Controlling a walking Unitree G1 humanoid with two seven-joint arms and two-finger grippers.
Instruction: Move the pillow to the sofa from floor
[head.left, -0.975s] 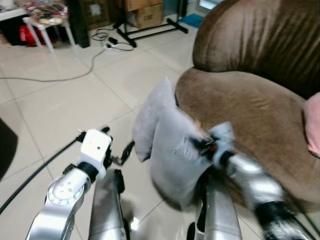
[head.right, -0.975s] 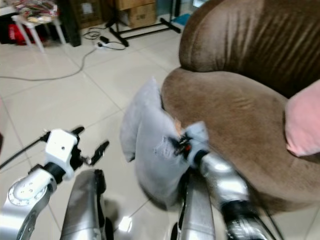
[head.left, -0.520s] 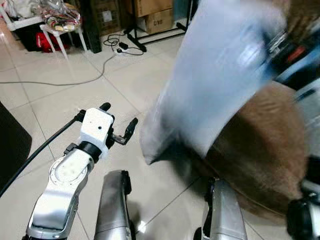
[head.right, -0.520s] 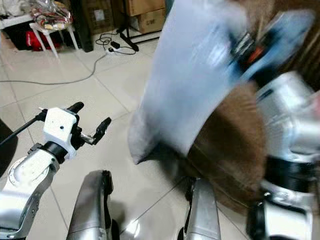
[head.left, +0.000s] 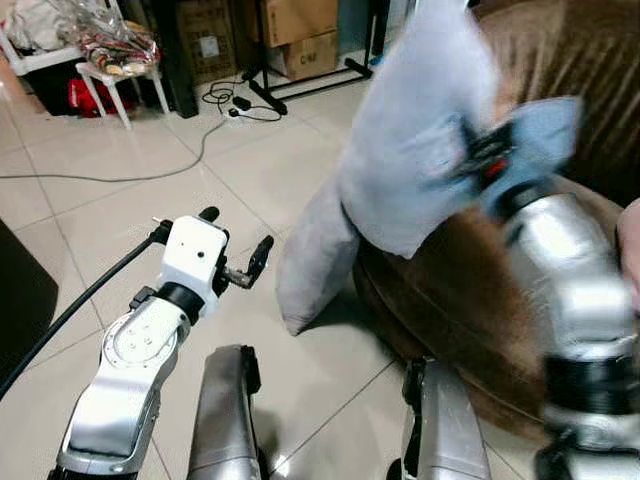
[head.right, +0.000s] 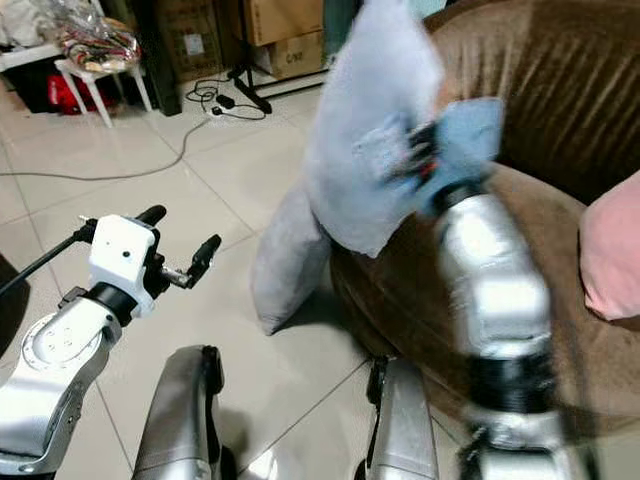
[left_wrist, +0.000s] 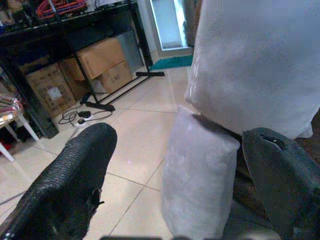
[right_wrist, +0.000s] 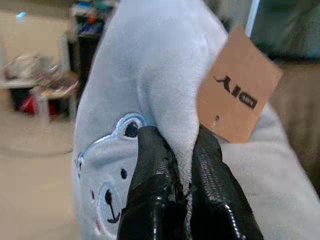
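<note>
Right now the right gripper (right_wrist: 172, 165) has its two black fingers pinched tight on a fold of the light blue pillow (head.left: 420, 150) and holds it up in the air, just above the front edge of the brown sofa (head.right: 560, 200). The pillow reaches both above and below the pinch and bends a bit, so it looks soft and light, not stiff at all. A little bear face (right_wrist: 107, 192) is sewn on it, and a brown paper tag (right_wrist: 237, 95) sticks out next to the fingers. A soft thing like this will flop and swing when it is moved, and a small pinch of cloth could slip out, so a thick fold near a corner seems the best place to grab. A second grey pillow (head.left: 315, 250) stands on the floor tiles (head.left: 120, 220), leaning against the front of the sofa. The left gripper (head.left: 235, 275) is out over the floor with its fingers apart and nothing in them. A pink cushion (head.right: 610, 250) lies on the sofa seat. The blue pillow likely just needs to go over the seat and be let go.
</note>
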